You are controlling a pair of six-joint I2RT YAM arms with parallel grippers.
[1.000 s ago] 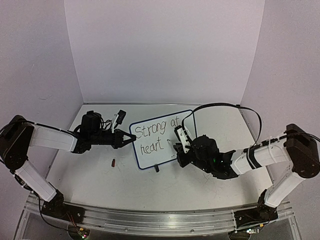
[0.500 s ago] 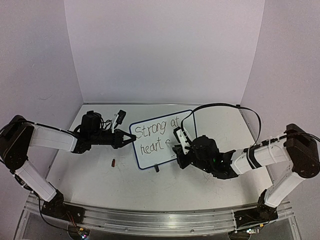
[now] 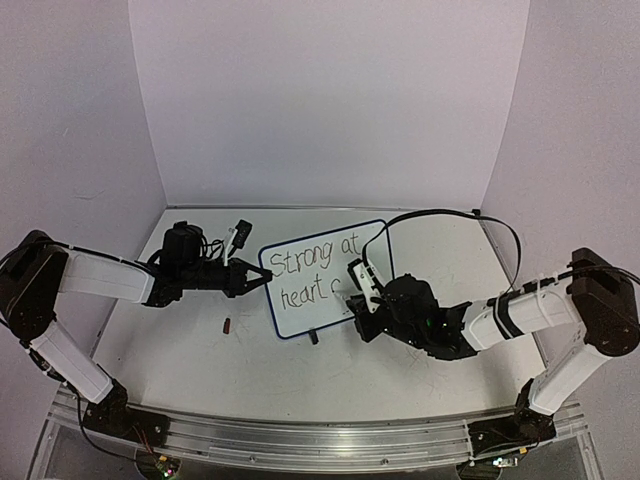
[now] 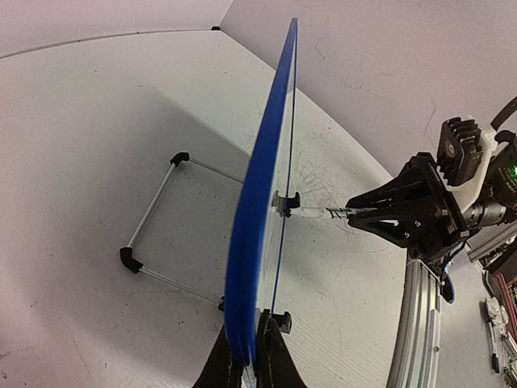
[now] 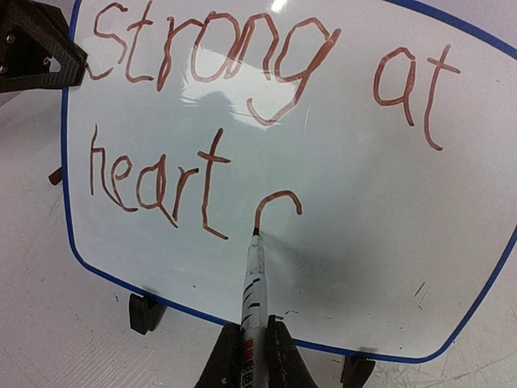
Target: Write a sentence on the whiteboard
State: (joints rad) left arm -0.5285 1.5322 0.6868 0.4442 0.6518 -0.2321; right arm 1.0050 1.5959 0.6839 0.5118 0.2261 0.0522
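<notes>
Right wrist view: right gripper [image 5: 246, 360] pinches a marker [image 5: 253, 283], tip on the whiteboard [image 5: 363, 267] standing on the bench [image 4: 81, 121], starting a letter [image 5: 279, 202] after "heart". Left gripper [image 4: 246, 356] clamps the whiteboard's edge. Next, probably, complete that curve steadily.

Whiteboard [image 4: 260, 210] edge-on, upright, left edge pinched between left gripper [image 4: 249, 339] fingers. Wire stand [image 4: 153, 212] left of jaws. Above-right of jaws, right gripper [image 4: 359, 213] holds marker [image 4: 317, 213], tip against board face.
</notes>
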